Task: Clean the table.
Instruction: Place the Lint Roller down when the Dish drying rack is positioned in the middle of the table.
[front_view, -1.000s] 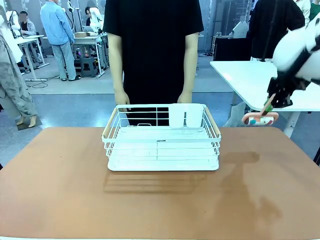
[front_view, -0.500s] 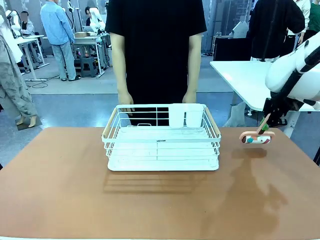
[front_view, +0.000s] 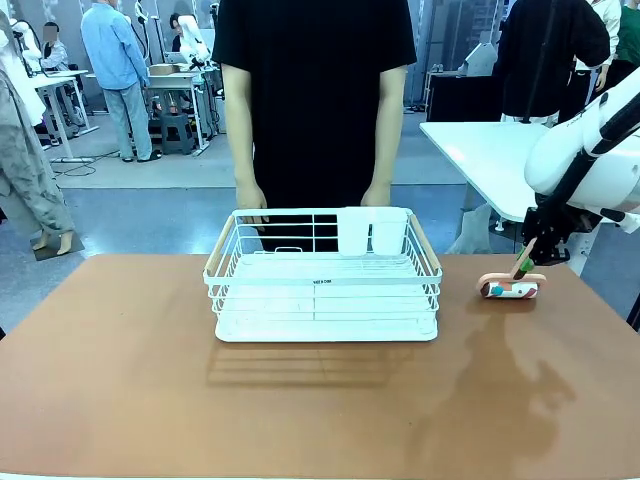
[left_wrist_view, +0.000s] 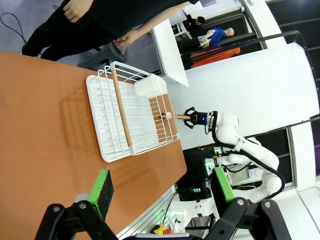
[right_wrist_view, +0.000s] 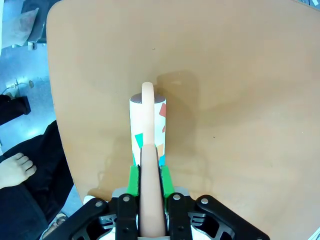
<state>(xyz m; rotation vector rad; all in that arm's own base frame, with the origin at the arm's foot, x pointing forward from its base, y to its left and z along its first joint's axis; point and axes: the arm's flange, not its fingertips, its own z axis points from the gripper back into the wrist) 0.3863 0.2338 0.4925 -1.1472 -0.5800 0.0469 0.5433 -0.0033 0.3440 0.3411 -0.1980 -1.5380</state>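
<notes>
Start at the left: your left gripper (left_wrist_view: 160, 197) hangs well above the near left part of the scene, its black fingers with green pads (left_wrist_view: 103, 189) spread wide and holding nothing. From its wrist camera you look down on the large rectangular table with the matte terracotta top (front_view: 120, 380), which spans the whole width in front of you.

Near the middle of the table, toward the far edge, stands a white wire dish rack with pale wooden side handles (front_view: 323, 275), with a white plastic cutlery cup (front_view: 371, 232) hung on its far rail. A person in a black T-shirt (front_view: 312, 90) stands just behind it, hands (front_view: 250, 200) low at the rack's far edge. The rack looks empty, and nothing loose lies on the table around it.

At the far right, your right gripper (front_view: 545, 240) is opening around the peach-coloured handle of a small roller with a patterned white, teal and orange drum (front_view: 512, 288). The right wrist view shows the handle (right_wrist_view: 150, 195) loose between the opening green pads, the drum (right_wrist_view: 147, 130) lying lengthwise ahead of them, at or just above the tabletop near the far right corner. You cannot tell for certain whether it is pressing on the surface.

As for progress, you appear to be setting the roller down at one corner of the table, with your right gripper opening to let it go.
</notes>
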